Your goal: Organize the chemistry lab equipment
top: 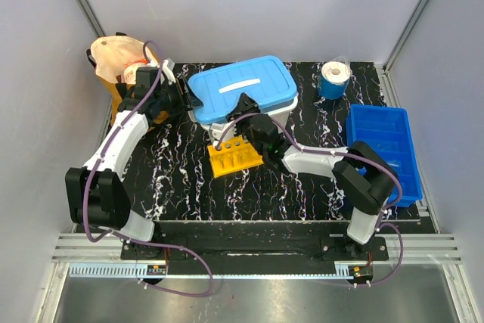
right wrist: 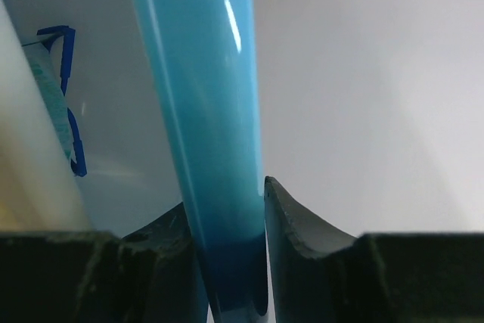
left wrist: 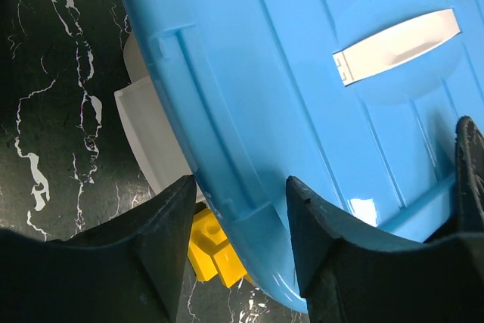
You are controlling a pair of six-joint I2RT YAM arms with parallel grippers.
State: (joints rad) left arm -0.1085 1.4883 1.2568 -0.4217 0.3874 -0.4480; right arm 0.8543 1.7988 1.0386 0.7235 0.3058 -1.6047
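We see a black desk (top: pixel 189 179) veined with white. At its middle back stands a white box (top: pixel 227 122) under a blue lid (top: pixel 242 88), with a yellow rack (top: pixel 234 158) just in front. A blue bin (top: pixel 382 138) sits at the right edge, a blue roll (top: pixel 333 77) at the back right, and a tan bag (top: pixel 113 54) at the back left corner.

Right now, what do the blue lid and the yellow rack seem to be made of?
The blue lid looks like moulded plastic, smooth and glossy: bright reflections and raised ribs show on it. The yellow rack is probably plastic too, opaque and even in colour; its finish is too small to judge.
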